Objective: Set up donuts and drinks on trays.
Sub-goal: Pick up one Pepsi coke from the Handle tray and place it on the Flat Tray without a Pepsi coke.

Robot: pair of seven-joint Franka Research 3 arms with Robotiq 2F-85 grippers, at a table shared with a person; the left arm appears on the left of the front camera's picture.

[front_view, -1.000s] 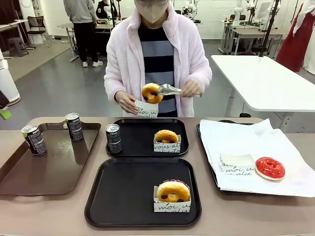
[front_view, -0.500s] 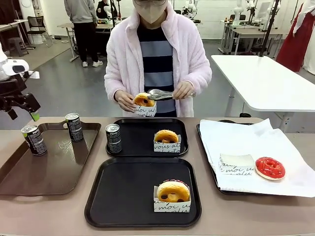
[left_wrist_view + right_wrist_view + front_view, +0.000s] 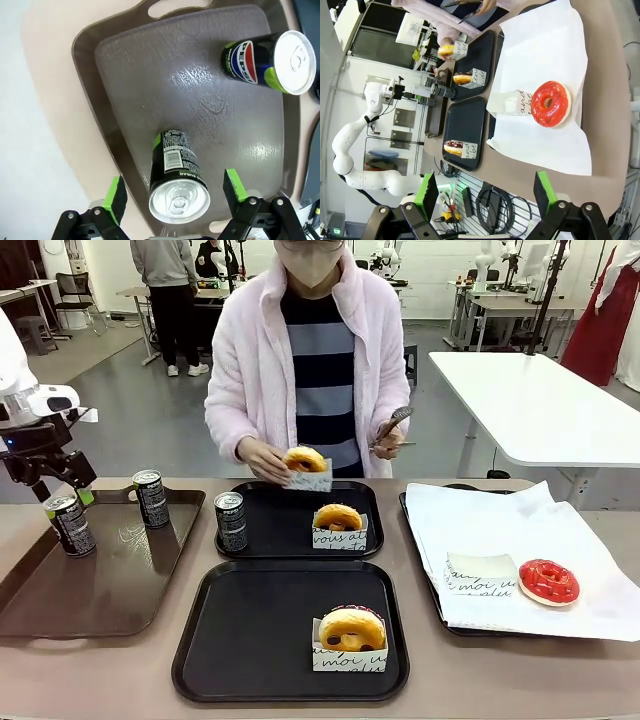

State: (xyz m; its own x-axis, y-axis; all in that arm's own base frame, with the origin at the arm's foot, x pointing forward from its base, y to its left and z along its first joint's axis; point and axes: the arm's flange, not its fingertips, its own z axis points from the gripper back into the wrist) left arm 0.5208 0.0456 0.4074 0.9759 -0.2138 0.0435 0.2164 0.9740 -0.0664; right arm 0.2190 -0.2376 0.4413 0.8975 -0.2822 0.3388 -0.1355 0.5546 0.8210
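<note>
Your left fingers (image 3: 116,200) stand wide open over the long brown tray (image 3: 200,100). One green pad sits on each side of an upright drink can (image 3: 175,170), with a gap on both sides, so they grip nothing. That can is a slim dark cylinder with a silver top, a pull tab and a barcode on its wall. A second can (image 3: 270,62) with a round logo stands well apart on the same tray, whose glossy plastic floor is pebbled and whose rim has a cut-out handle.

Your right fingers (image 3: 426,192) are also spread wide and empty, high over the counter (image 3: 425,660). Below them a glossy red-iced donut (image 3: 550,103) lies on crumpled white paper, just beside a printed sleeve (image 3: 517,102).

In the front view, two black trays with rounded corners lie in the middle. The near tray (image 3: 250,630) carries one golden ring donut (image 3: 351,628) in its paper sleeve. The far tray (image 3: 280,535) carries another sleeved donut (image 3: 338,517) and a third can (image 3: 231,521) at its left edge. The person's hand (image 3: 262,455) holds a further sleeved donut (image 3: 305,460) at the far tray's back rim, and the other hand holds metal tongs (image 3: 392,425).
</note>
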